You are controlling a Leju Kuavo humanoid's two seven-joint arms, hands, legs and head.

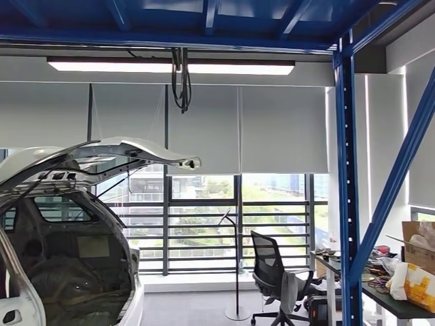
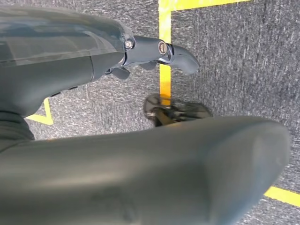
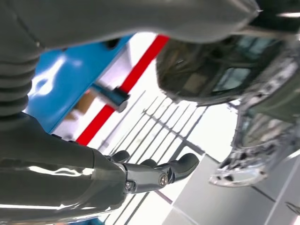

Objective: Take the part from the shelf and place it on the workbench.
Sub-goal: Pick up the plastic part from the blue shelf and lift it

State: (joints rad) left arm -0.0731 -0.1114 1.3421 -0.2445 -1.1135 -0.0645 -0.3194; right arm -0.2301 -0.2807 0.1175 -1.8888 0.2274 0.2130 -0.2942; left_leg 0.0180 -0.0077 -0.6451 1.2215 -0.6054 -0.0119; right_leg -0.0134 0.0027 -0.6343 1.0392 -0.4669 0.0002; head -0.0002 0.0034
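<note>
One part is what I must fetch, and where it lies I cannot tell; no shelf board with a part on it is in front of me now. How it will handle is therefore a guess. With a car body (image 1: pixel 61 258) standing near, I expect a stiff piece of metal or hard plastic, maybe smooth and a bit slippery. I would take it at a firm middle section, thumb against fingers, not at a thin edge.

My left hand (image 2: pixel 71 70) hangs released, the fingers (image 2: pixel 176 54) straight and apart from the thumb, with nothing between them. Beyond the fingertips is grey carpet (image 2: pixel 229 56) with a yellow tape line (image 2: pixel 164 70).

My right hand (image 3: pixel 88 178) is released too, the fingers (image 3: pixel 176 168) stretched out and grasping nothing. Past them I see the car's open rear, window bars and a blue frame with a red stripe (image 3: pixel 116 93).

Further out stand the raised tailgate (image 1: pixel 128 153), a blue steel upright (image 1: pixel 349 204), an office chair (image 1: pixel 269 272) and a cluttered desk (image 1: pixel 389 302). I judge the task is hardly begun.
</note>
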